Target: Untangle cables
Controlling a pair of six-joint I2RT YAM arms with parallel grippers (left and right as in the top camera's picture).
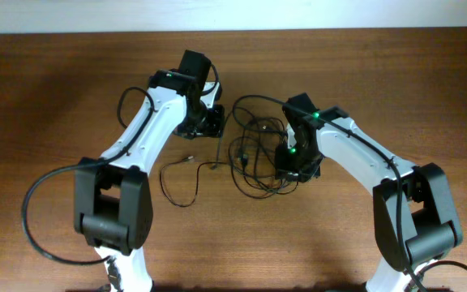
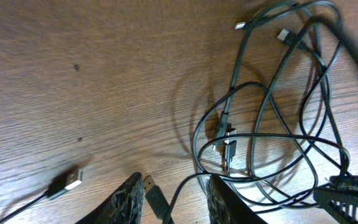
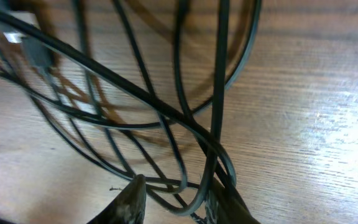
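The cables [image 1: 254, 154] lie as a tangle of thin black cords on the table between the two arms. One looser cord [image 1: 181, 174] trails off to the left. In the left wrist view the tangle [image 2: 272, 130] spreads to the right, with silver-tipped plugs [image 2: 284, 34] at the top. My left gripper [image 2: 174, 190] is open, and a black plug [image 2: 154, 196] and its cord lie between the fingers. My right gripper [image 3: 179, 199] is open low over the tangle. Several cord loops [image 3: 185, 155] pass between its fingers, and one runs against the right finger [image 3: 225, 202].
Another plug with a silver tip [image 2: 67, 183] lies alone on the wood to the left of my left gripper. Both arms [image 1: 148, 130] [image 1: 363, 154] lean in over the brown wooden table [image 1: 55, 97]. Thick black arm cables [image 1: 35, 219] loop at the lower left.
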